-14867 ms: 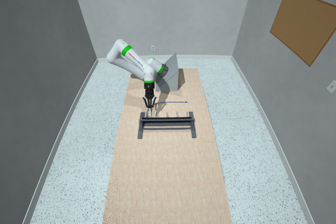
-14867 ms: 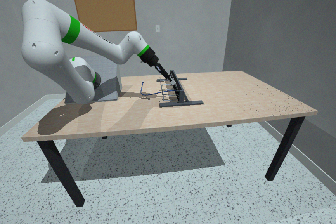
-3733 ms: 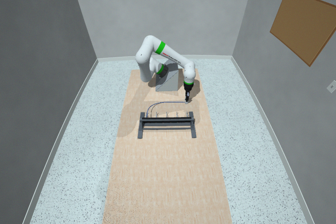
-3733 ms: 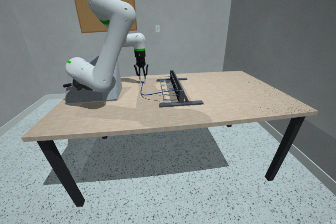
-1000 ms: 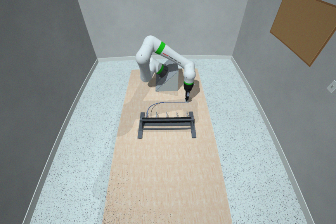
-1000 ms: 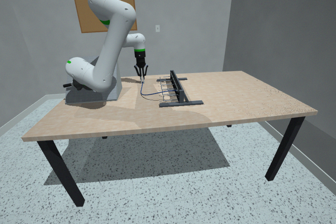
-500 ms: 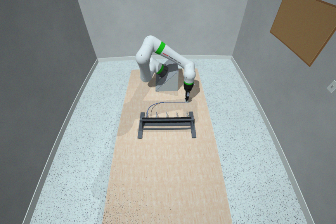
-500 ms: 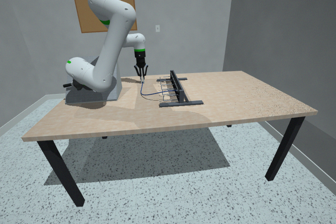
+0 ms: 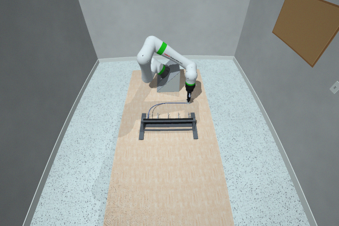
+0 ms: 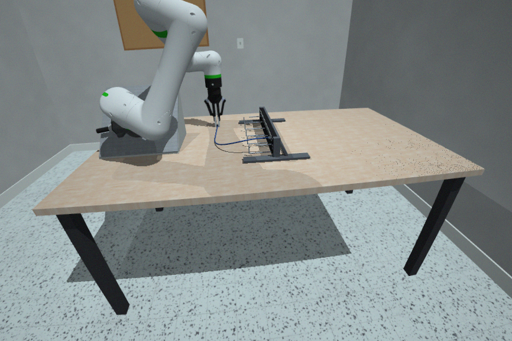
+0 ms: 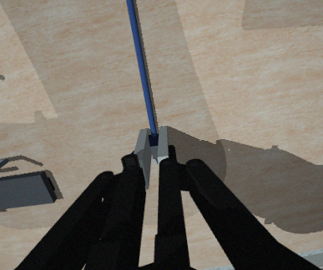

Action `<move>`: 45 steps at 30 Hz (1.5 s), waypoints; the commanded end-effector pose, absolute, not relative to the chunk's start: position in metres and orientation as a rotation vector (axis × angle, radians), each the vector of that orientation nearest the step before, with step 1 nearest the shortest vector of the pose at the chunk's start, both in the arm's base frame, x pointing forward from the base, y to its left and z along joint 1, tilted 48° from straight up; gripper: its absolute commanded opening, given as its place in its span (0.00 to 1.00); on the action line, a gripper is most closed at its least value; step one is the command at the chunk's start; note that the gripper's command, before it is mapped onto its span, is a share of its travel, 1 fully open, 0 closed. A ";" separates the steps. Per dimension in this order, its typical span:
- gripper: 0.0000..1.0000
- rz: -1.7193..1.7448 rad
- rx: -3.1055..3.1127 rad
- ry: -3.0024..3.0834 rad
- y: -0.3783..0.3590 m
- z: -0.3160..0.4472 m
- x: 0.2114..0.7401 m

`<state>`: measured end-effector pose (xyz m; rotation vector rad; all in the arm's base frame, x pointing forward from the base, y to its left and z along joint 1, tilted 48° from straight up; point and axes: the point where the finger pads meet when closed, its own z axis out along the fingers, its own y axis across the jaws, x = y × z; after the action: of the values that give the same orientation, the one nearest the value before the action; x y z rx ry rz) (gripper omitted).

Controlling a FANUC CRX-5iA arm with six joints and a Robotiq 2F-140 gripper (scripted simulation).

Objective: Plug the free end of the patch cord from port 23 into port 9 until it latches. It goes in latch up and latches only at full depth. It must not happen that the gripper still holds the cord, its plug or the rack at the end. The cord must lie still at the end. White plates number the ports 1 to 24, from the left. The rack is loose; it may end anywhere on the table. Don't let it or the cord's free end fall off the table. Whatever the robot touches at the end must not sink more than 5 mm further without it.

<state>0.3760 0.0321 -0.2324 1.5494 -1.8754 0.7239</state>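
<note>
Wrist view, fingers clenched on the plug (image 11: 152,146), blue patch cord (image 11: 141,67) running straight ahead over table (image 11: 252,83).

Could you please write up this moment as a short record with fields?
gripper: shut on the plug
plug: free end of the blue cord, at or just above the table; contact unclear
cord: curves from the plug to the rack, joining it near its left end in the top view
rack: upright on the table, apart from the gripper
task state: plug not yet at any port
</note>
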 end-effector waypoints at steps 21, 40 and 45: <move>0.00 0.724 1.550 -1.876 0.032 -0.232 0.376; 0.00 0.724 1.550 -1.876 0.044 -0.222 0.378; 0.00 0.724 1.550 -1.876 0.050 -0.216 0.379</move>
<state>0.3780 0.0469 -0.2188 1.5494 -1.8755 0.7239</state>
